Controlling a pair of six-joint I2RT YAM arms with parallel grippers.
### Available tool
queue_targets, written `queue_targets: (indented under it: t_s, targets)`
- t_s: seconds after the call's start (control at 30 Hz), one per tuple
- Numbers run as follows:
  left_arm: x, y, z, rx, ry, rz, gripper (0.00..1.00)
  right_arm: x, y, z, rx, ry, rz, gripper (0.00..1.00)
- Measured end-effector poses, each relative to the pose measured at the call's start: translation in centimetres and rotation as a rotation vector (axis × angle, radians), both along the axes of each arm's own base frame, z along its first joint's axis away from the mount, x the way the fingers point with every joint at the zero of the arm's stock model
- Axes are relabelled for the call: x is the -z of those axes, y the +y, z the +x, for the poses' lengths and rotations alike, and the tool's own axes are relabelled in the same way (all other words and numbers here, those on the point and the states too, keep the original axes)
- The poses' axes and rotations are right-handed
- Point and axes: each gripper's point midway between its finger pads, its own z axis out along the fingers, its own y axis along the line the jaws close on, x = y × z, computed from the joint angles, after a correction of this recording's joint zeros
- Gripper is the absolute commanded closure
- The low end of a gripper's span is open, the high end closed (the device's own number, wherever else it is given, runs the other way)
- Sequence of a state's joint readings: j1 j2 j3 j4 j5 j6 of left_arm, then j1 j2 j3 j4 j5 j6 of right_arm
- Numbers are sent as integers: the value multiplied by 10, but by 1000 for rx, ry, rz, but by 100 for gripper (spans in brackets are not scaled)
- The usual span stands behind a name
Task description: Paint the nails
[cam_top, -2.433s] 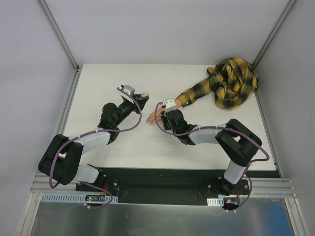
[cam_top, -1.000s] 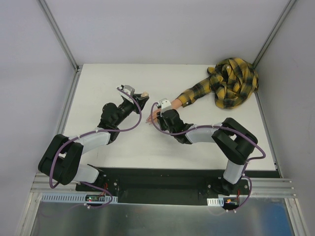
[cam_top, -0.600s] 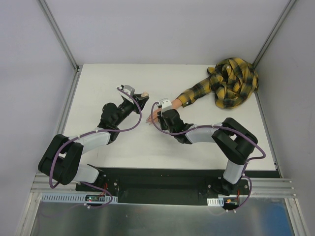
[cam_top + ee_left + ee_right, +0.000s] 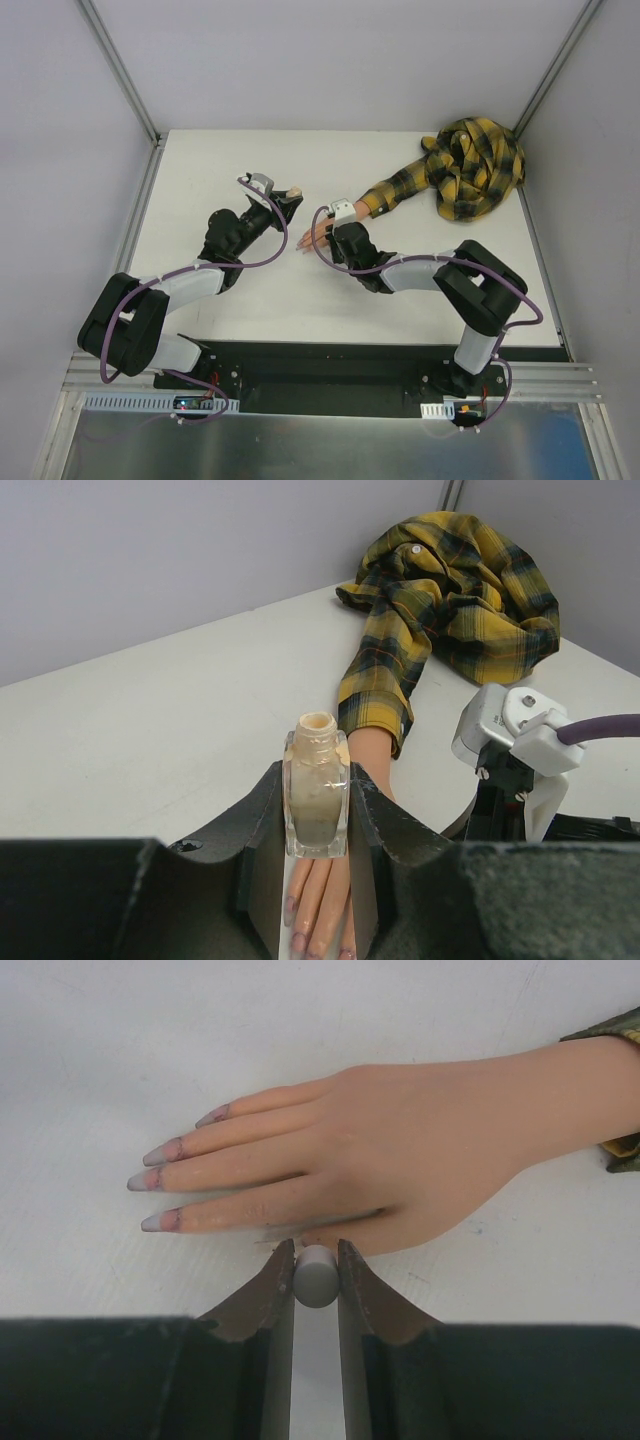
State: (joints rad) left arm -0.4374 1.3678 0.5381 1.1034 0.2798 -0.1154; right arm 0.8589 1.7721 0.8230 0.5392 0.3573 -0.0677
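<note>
Two grippers: the left gripper is clenched on a small beige bottle, upright, its neck uncapped; the right gripper is clamped on a round grey stub.
Around: a white table; a yellow-black plaid shirt bundled at the far right corner, its sleeve running out to a mannequin hand.
In the way: from above, the right gripper covers most of the hand, so only the fingers show at its left; in the left wrist view the bottle and jaws hide the palm.
Nails: the nails tip four visible fingers, pale with reddish marks near the base.
Axis: the hand lies flat, palm down, its length running from the sleeve at far right to the fingertips at near left; the nails point toward the left arm.
Relative to gripper: the nails lie ahead and left of the right gripper's tips; the stub is just beside the hand's near edge, contact unclear.
</note>
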Motion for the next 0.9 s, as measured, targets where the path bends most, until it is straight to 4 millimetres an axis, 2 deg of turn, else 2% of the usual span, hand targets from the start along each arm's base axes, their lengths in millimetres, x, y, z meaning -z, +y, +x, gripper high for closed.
queue_targets:
  t_s: [0.63, 0.9]
  targets:
    - [0, 0, 0, 0, 1, 0, 100, -1, 16, -9, -83, 26, 49, 100]
    - [0, 0, 0, 0, 0, 0, 100, -2, 10, -3, -54, 15, 60, 100]
